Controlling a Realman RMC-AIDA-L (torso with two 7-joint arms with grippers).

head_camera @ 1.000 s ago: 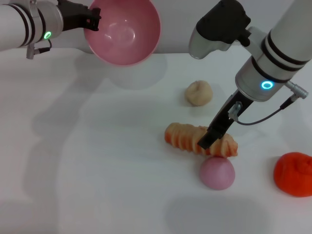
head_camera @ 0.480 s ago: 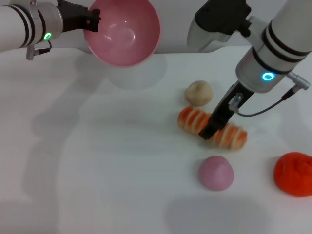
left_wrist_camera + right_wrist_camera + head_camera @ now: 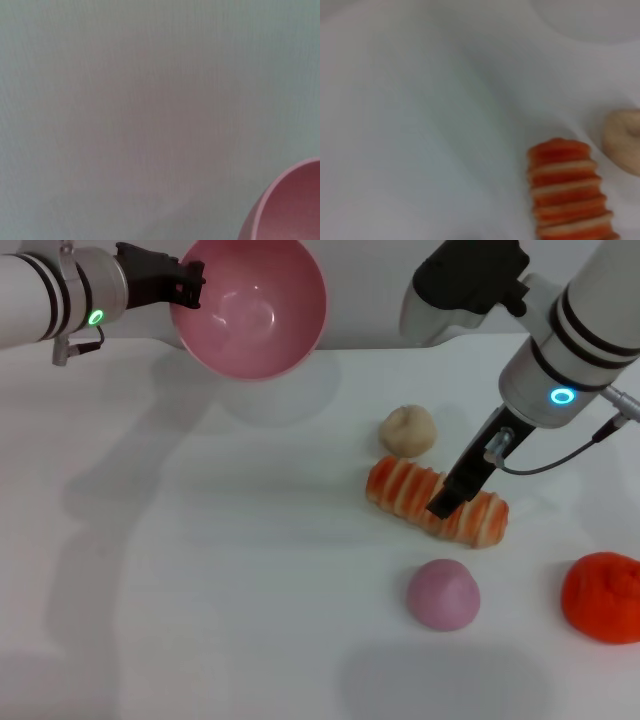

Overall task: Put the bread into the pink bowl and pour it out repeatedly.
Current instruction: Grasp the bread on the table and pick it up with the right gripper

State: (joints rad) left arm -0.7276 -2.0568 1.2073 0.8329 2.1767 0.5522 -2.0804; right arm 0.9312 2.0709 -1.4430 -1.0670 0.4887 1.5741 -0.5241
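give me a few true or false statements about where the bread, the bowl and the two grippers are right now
1. The pink bowl is held up by the left gripper, its hollow empty. True.
2. The bread lies inside the bowl. False: it is over on the robot's right, with the right gripper partly open over its middle.
3. The round beige bun sits just behind the bread in the head view. True.
4. The pink dome-shaped lump is touching the bread. False: a gap of white table separates them.
5. The orange lump sits beside the bowl. False: it is far from it, at the table's right edge.
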